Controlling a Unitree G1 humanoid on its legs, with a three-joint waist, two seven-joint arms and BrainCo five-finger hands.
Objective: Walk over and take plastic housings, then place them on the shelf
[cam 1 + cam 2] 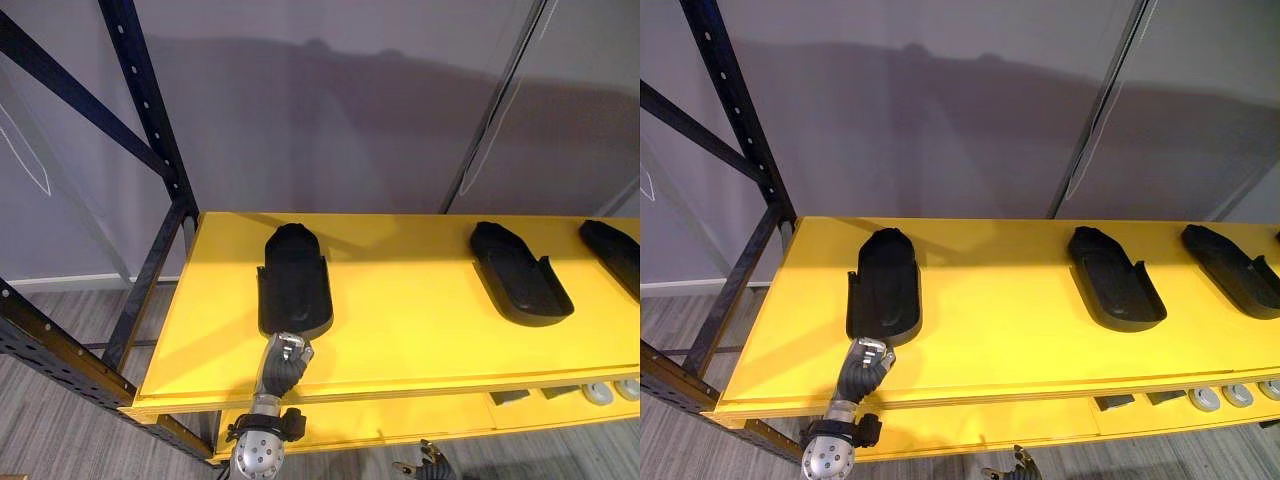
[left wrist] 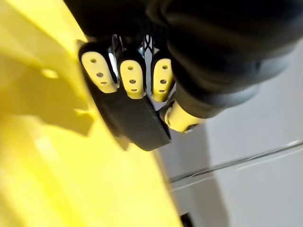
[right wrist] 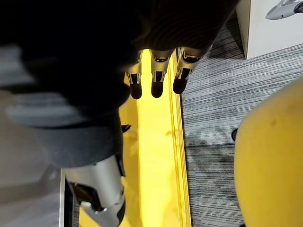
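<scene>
Pinching the housing's [image 1: 294, 280] near end by the shelf's [image 1: 420, 330] front edge, the left hand [image 1: 283, 366] should let go cleanly, without dragging it; the right hand [image 3: 157, 78] hangs relaxed, empty.

The left hand [image 1: 284, 366] has silver fingers [image 2: 132, 78] with hole-dotted pads, a dark ribbed cover and a silver wrist.

Storeroom or workshop: dark steel racking [image 1: 150, 110] with yellow shelves [image 1: 420, 310].
</scene>
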